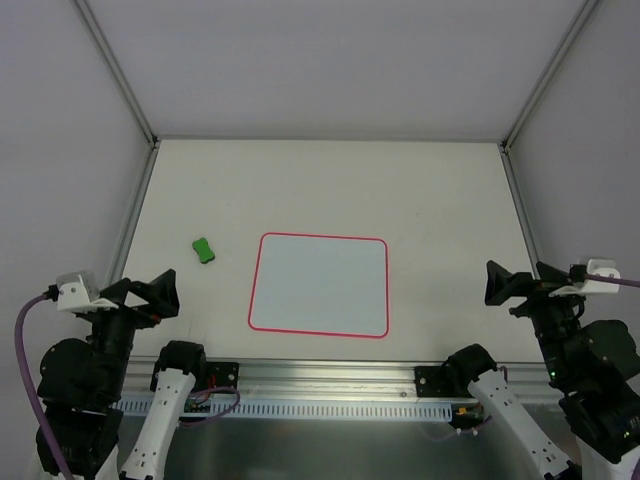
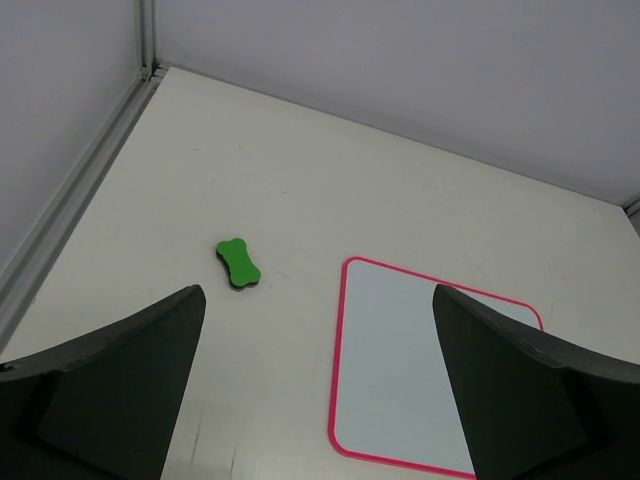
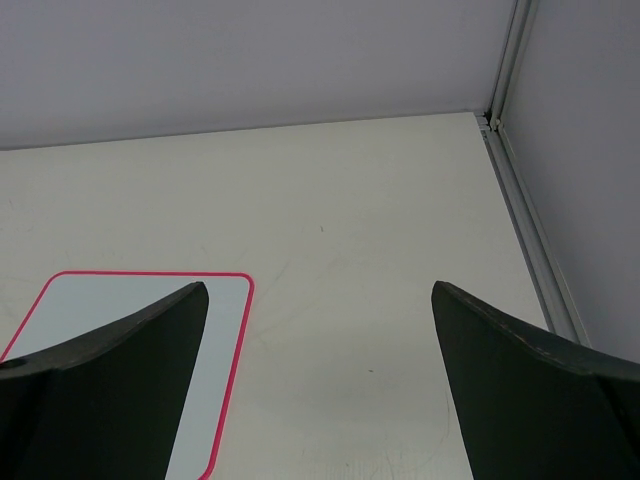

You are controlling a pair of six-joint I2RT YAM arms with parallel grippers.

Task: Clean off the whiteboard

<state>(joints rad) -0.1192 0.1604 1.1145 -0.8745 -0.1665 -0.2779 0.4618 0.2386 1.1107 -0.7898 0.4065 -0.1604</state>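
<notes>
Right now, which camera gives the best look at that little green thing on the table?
The left wrist view: the green eraser appears large and unobstructed, its bone shape clear. The top view shows it small, left of the whiteboard. The right wrist view misses it.

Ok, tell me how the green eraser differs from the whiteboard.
The eraser is small, green, bone-shaped; the whiteboard is far larger, white, roughly square, red-pink bordered. The eraser lies angled; the whiteboard sits nearly square to the table. Both lie on it, apart.

Cream counter (image 1: 440,200), flat. Whiteboard (image 1: 320,285) lies near its middle. Green eraser (image 1: 203,250) well left of it.
</notes>
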